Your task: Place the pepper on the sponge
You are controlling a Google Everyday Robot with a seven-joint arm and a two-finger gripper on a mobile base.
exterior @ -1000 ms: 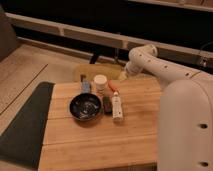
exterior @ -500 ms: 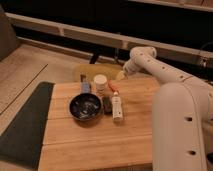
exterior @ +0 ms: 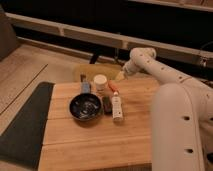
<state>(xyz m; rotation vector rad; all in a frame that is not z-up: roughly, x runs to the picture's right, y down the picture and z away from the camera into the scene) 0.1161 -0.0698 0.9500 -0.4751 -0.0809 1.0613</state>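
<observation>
Two things decide this, and they sit apart: the pepper (exterior: pixel 114 86) is down by the wooden surface (exterior: pixel 140 135), just beside the white cup (exterior: pixel 100 81), while the sponge (exterior: pixel 85 86) lies on the cup's other side, behind the dark bowl (exterior: pixel 85 107). Your gripper (exterior: pixel 120 76) hangs at the pepper's far end; it is not clamped on the pepper, but whether it is spread I cannot tell. So the pepper is not on the sponge, and grasping it and setting it on the sponge is what's left.

Pincer (exterior: pixel 121 76) by pepper (exterior: pixel 113 86); sponge (exterior: pixel 85 87) L of cup (exterior: pixel 100 81)
</observation>
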